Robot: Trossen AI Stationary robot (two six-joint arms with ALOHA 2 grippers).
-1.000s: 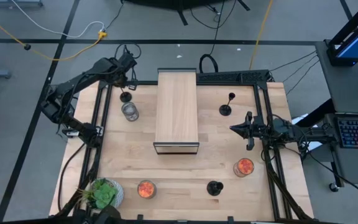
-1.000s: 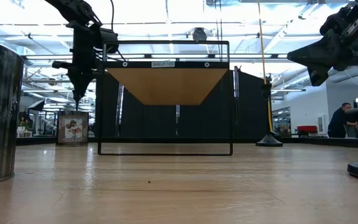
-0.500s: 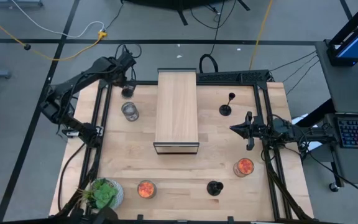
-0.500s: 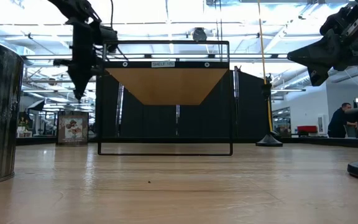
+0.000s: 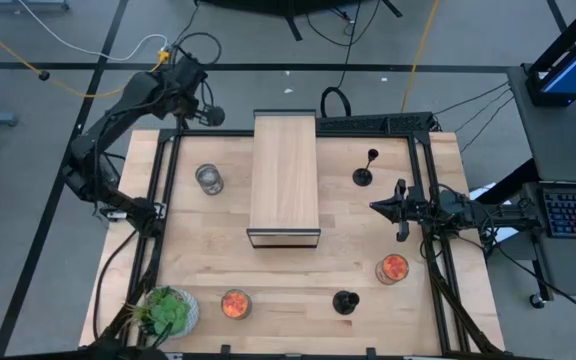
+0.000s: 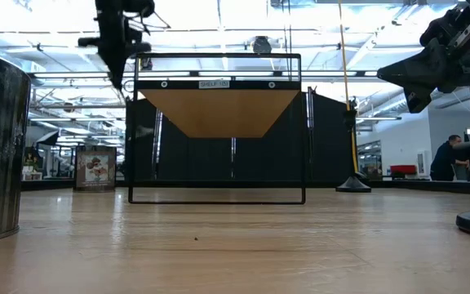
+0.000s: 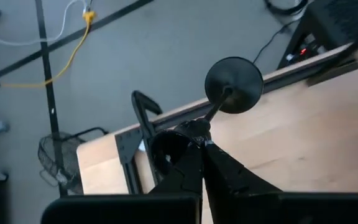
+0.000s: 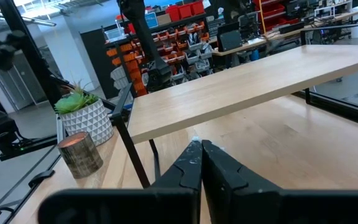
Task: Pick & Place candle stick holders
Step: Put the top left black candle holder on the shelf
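Left end effector (image 5: 200, 112) | I see it clamped on a holder (image 7: 233, 85) by the stem, raised over the desk's (image 5: 208, 260) far-left corner beside the shelf (image 5: 285, 170) | right end effector (image 5: 376, 207) | fingers together, empty, waiting at right edge | other holders: one (image 5: 364, 172) right of shelf, squat one (image 5: 345, 301) at near edge

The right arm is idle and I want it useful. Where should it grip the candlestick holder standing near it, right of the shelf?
Probably by the thin stem of the candlestick holder, between its round base and small cup. It stands upright with bare table around it, so the right gripper, hovering just in front of it, could come in level from that side, fingers closing across the stem.
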